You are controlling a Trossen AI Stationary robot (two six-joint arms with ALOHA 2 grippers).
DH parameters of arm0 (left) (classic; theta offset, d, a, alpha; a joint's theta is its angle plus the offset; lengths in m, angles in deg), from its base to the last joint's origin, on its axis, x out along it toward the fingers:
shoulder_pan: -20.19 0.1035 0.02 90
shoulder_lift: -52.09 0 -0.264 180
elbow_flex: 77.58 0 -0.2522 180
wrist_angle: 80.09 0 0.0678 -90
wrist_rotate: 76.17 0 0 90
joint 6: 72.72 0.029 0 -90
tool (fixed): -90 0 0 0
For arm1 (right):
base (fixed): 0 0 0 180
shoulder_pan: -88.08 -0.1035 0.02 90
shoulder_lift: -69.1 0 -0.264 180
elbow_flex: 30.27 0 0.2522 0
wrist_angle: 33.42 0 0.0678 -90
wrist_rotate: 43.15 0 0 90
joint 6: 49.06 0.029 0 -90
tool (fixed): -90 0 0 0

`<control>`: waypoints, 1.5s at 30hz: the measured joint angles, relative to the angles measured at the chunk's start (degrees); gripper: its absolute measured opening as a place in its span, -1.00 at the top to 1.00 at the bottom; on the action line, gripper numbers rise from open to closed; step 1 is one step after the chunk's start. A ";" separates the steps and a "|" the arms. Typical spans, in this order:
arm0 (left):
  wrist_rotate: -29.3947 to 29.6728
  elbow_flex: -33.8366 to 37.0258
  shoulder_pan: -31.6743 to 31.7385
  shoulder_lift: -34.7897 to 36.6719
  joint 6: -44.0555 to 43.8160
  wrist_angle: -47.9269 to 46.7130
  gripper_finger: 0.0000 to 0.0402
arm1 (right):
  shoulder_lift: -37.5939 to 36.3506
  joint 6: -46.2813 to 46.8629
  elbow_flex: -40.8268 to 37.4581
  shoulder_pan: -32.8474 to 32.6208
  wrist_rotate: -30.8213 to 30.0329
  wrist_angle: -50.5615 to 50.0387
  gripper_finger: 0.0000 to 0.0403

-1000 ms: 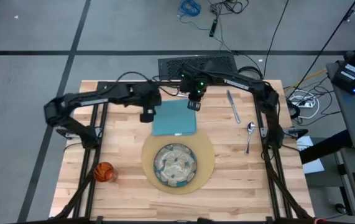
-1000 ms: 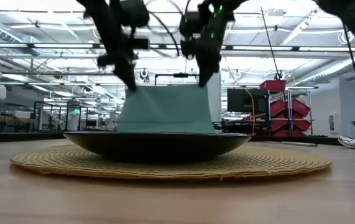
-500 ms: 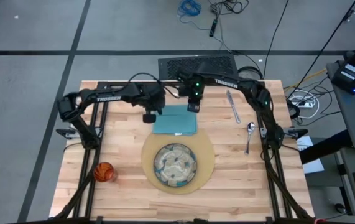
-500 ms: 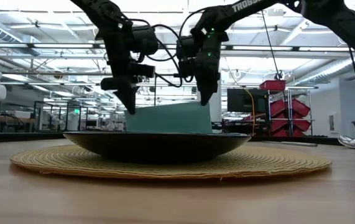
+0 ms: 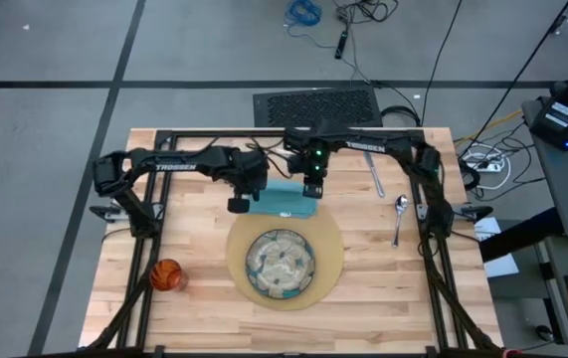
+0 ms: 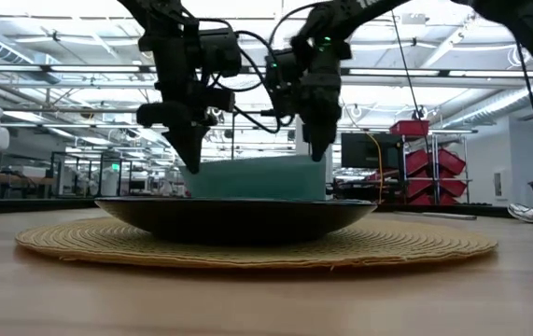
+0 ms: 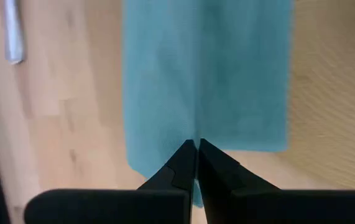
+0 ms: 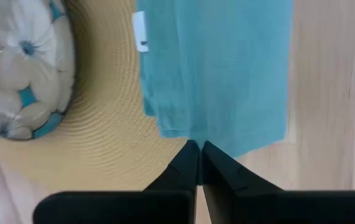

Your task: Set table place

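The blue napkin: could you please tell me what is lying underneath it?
The napkin lies partly over the mat's far rim and partly on the bare wooden table. Nothing else shows beneath, though the folded cloth hides whatever it covers.

The brand name TROSSEN reads in white letters on the left arm in the high view. Similar white lettering runs along the right arm there, also reading TROSSEN. A white tag on the napkin bears dark print that cannot be read.
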State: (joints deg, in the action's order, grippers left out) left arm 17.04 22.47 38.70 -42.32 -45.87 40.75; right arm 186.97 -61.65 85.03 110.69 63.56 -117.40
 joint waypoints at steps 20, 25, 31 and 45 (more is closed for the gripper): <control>0.01 0.93 -4.83 0.04 -6.32 -1.37 1.00 | -8.76 8.79 -19.82 -4.29 2.97 22.49 1.00; -0.11 5.32 -5.23 0.04 -7.02 2.34 1.00 | -8.75 9.68 -21.32 -4.80 3.12 23.06 1.00; -0.42 8.09 -5.21 0.04 -7.52 5.89 1.00 | -8.73 10.72 -22.44 -4.67 2.97 23.14 1.00; -0.43 8.09 -6.15 0.04 -7.13 6.22 1.00 | -8.68 13.03 -26.06 -4.91 3.08 25.02 1.00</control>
State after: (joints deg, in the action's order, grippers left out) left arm 16.60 30.56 32.54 -42.28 -52.99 46.97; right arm 178.29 -48.62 58.97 105.78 66.64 -92.38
